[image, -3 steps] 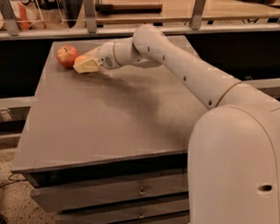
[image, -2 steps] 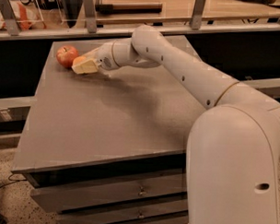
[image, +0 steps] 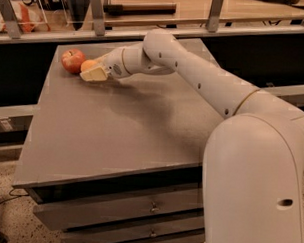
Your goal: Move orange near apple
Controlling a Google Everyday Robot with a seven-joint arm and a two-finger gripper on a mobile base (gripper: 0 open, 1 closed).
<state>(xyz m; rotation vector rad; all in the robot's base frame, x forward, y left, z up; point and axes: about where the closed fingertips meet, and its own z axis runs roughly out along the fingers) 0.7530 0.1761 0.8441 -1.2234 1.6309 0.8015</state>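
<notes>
The red apple [image: 72, 60] sits at the far left corner of the grey table [image: 116, 137]. The orange [image: 87, 65] lies right beside it on its right, touching or almost touching it. My gripper [image: 95, 71] is at the orange, low over the table top, and its pale front part covers the lower right side of the fruit. The white arm reaches to it from the right across the back of the table.
A rail with metal posts [image: 97, 14] runs just behind the table's far edge. Drawers [image: 139, 208] are in the table's front below the top. The robot's big white body [image: 255, 182] fills the lower right.
</notes>
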